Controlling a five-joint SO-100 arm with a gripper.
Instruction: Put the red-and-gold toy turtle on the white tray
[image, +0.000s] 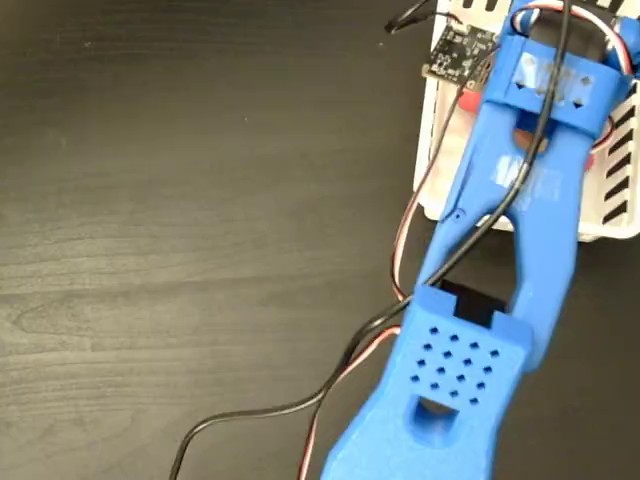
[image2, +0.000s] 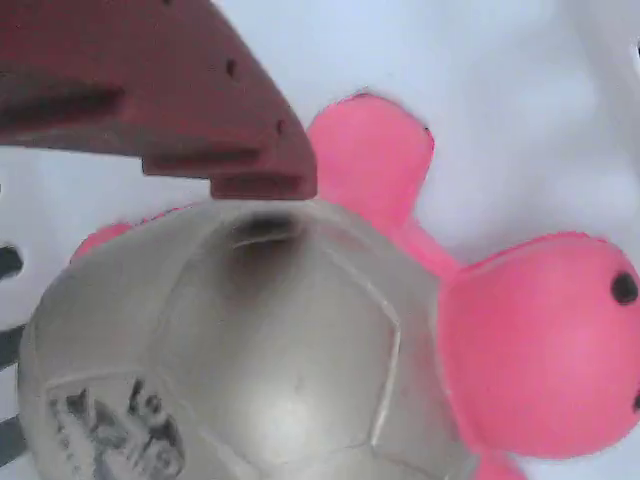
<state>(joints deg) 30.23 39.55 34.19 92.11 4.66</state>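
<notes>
The wrist view is filled by the red-and-gold toy turtle (image2: 300, 350): pale shiny domed shell with a dark logo at lower left, pink head at right, one pink leg at the top. My gripper (image2: 270, 320) is shut on it; the red upper finger (image2: 200, 110) dents the shell, and the other finger is out of frame. Under the turtle lies the floor of the white tray (image2: 500, 90). In the fixed view the blue arm (image: 520, 200) reaches over the white tray (image: 612, 205) at the top right, hiding both turtle and gripper.
Dark wood-grain table (image: 180, 220) spreads across the left and middle of the fixed view. Black and red cables (image: 330, 385) trail from the arm over the table to the bottom edge. A small circuit board (image: 460, 50) sits on the arm near the tray's left rim.
</notes>
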